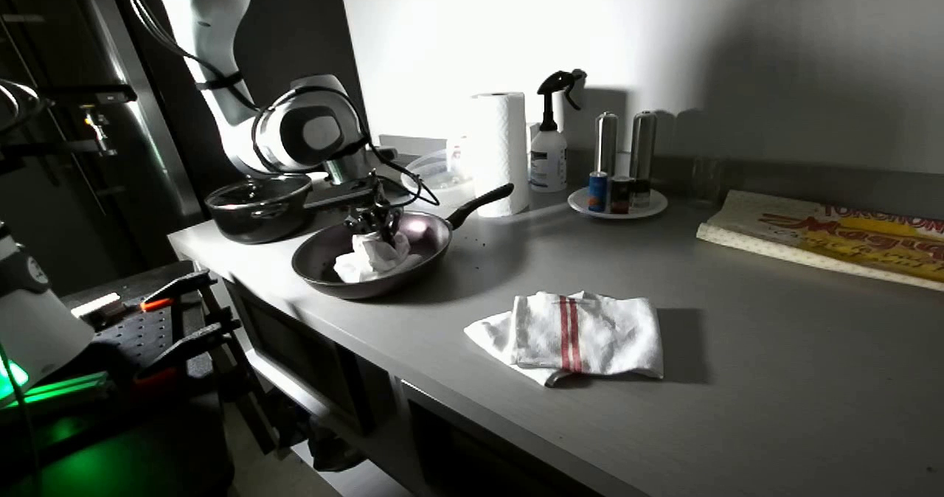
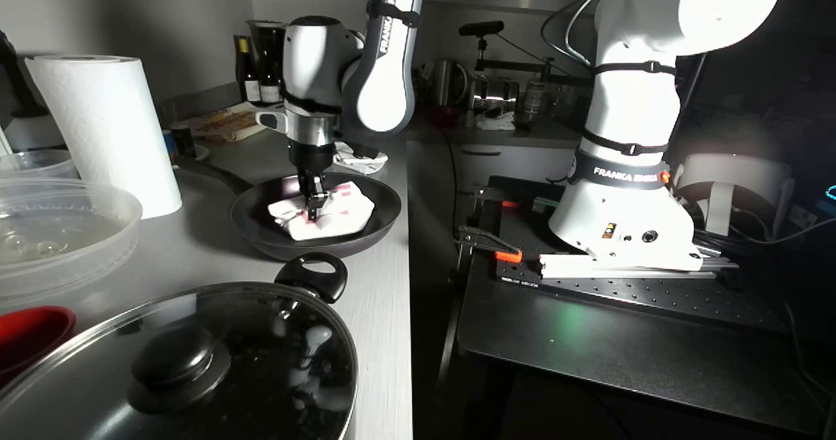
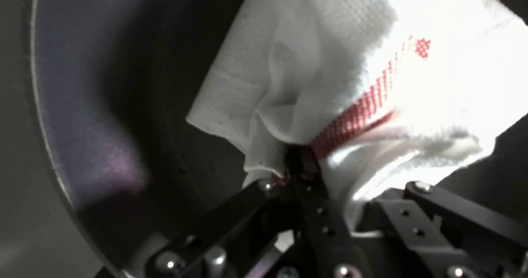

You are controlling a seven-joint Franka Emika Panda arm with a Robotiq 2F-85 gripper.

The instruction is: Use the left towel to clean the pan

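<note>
The dark pan point(image 1: 429, 233) stands near the counter's front edge, its black handle toward the paper roll; it also shows in an exterior view point(image 2: 386, 198) and the wrist view point(image 3: 78, 117). A crumpled white towel with red stripes lies in it, in both exterior views point(image 1: 366, 259) point(image 2: 343, 215) and the wrist view point(image 3: 354, 67). My gripper point(image 1: 375, 226) points down inside the pan. In the wrist view my gripper point(image 3: 315, 175) is shut on bunched towel folds; its tips are partly hidden in the cloth. A second folded white towel point(image 1: 608, 335) lies on the counter.
A lidded black pot point(image 1: 258, 206) stands beside the pan. A paper towel roll point(image 1: 500, 154), a transparent plastic tub point(image 2: 72, 231) and a spray bottle point(image 1: 548, 154) stand behind. A white plate point(image 1: 618, 213) holds small cans. A printed bag point(image 1: 826, 239) lies farther along the counter.
</note>
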